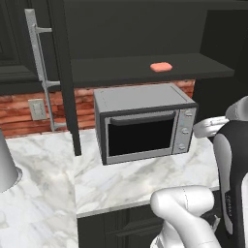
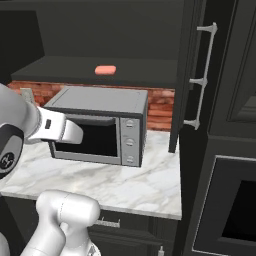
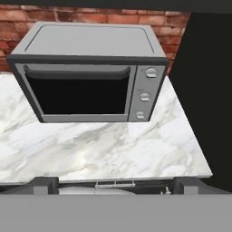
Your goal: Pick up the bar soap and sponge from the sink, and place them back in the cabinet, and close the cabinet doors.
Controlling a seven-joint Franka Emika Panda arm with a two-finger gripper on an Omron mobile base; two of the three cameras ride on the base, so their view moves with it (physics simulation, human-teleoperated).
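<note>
Nearest, gripper (image 3: 116, 183) empty, jaws spread wide, hanging low over the counter (image 3: 113, 145) edge in front of the microwave (image 3: 90, 72). Judged mid-task: soap (image 1: 161, 67) already lying flat on the cabinet (image 1: 145, 68) shelf above the microwave, a small salmon-pink rounded slab. Next, probably: back to the sink for the sponge, then shelving it beside the soap. Farther out, both doors (image 1: 68, 77) swung open, yet to be shut.

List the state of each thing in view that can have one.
Soap: lying flat on the cabinet shelf.
Left cabinet door: open, swung out.
Right cabinet door: open.
Microwave: door shut, standing on the counter.
Gripper: jaws open, holding nothing.
</note>
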